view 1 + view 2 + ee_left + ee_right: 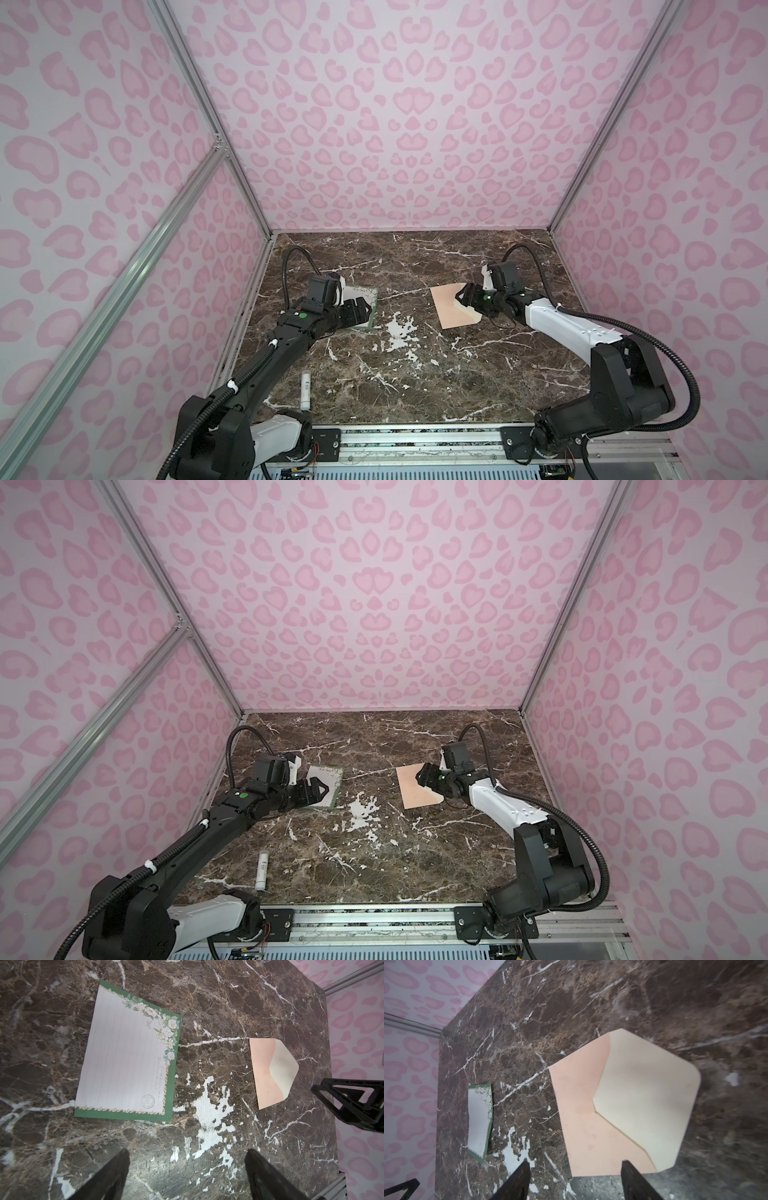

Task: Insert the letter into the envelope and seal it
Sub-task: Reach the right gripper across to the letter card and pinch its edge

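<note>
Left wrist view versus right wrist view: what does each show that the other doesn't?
Left wrist only: the letter's whole face, with its flower corner, ruled lines and round stamp. Right wrist only: the envelope up close, the right hand's open fingers framing its near edge. Both: letter and envelope lying apart on the marble table, flap open, pale inside up.

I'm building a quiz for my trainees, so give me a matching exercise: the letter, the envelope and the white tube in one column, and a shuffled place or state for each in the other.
Column one:
1. letter
2. envelope
3. white tube

Column two:
A. flap open, pale inner side up
B. lying near the front edge of the table, on the left
C. green border, flowers in one corner

Pairs: 1-C, 2-A, 3-B.
</note>
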Controlling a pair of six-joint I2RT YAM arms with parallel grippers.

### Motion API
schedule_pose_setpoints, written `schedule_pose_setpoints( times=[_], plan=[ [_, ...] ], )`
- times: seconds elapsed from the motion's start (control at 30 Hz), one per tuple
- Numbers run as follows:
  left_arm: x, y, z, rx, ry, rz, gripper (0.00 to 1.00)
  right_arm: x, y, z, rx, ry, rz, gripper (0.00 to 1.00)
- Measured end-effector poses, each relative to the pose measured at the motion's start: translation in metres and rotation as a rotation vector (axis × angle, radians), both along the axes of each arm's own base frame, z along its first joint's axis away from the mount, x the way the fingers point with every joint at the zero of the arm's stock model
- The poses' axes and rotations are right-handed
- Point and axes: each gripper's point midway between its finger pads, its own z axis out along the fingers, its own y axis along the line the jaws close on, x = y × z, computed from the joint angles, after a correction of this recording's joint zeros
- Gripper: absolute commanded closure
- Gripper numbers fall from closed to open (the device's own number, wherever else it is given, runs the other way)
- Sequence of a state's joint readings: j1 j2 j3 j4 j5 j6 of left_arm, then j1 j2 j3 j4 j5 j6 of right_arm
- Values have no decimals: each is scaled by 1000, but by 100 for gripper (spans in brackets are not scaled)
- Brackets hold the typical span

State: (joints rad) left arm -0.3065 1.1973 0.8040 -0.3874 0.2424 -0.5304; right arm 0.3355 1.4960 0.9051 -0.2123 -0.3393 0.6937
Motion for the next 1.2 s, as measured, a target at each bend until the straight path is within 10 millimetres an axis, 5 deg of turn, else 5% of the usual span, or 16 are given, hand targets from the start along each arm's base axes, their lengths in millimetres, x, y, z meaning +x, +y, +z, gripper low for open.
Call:
schedule_pose_setpoints(
  times=[0.23,0.63,1.2],
  plan=[
    [-4,9,13,-19,-38,36,12,-20,88,18,143,-38,52,40],
    [-15,20,41,-34,-112,62,12,-25,191,-6,318,-5,47,49],
    [-18,15,42,-67,-104,5,12,-27,256,-57,364,26,50,56]
  ],
)
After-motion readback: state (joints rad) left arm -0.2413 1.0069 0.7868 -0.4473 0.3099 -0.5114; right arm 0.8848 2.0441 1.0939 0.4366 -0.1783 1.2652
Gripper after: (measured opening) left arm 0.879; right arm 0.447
